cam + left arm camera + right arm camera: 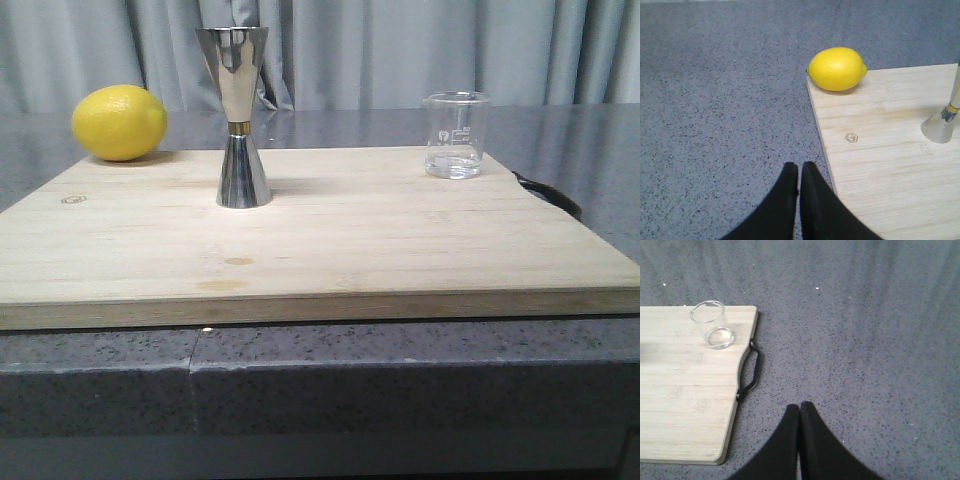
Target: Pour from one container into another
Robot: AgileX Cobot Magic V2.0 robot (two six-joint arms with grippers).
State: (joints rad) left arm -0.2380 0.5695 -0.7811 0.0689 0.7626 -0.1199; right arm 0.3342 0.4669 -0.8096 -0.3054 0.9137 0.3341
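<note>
A small clear glass beaker (456, 134) stands upright at the back right of the wooden cutting board (330, 250); the right wrist view shows the beaker (713, 325) near the board's corner. The tall steel hourglass jigger (239, 115) stands upright left of the board's middle; only part of the jigger shows in the left wrist view. My left gripper (799, 167) is shut and empty over the grey counter, just off the board's left edge. My right gripper (800, 407) is shut and empty over the counter, right of the board. Neither gripper shows in the front view.
A yellow lemon (119, 122) lies at the board's back left corner, also lemon (836, 68) in the left wrist view. A black handle (751, 371) sticks out from the board's right edge. Grey speckled counter (865, 340) surrounds the board; a curtain hangs behind.
</note>
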